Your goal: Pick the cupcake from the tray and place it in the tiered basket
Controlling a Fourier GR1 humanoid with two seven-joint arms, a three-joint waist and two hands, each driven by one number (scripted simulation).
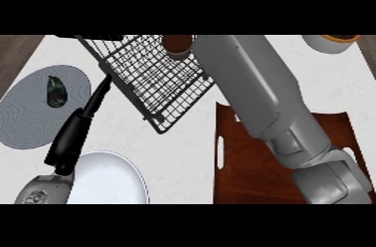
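The white tabletop [183, 146] is filling most of the view, with dark wood showing at its far left and far right corners. The right grey forearm [272, 106] is stretching from the near right up to the far middle, crossing over the brown tray [242, 181], which is lying at the near right. The black wire basket [154, 76] is sitting left of the forearm, at the far middle. A grey round mat [29, 116] is lying at the far left, carrying a small dark vegetable [55, 90]. A white plate [110, 181] is sitting at the near left, and the left robot hand's black gripper [73, 131] is reaching from beside it up towards the basket's edge. The cupcake [177, 45] is showing at the far edge of the basket, just beside the forearm's end; the right robot hand is hidden there, so I cannot tell whether it is holding the cupcake. The left robot hand is showing at the near left corner. A pale cup [330, 42] is standing at the far right
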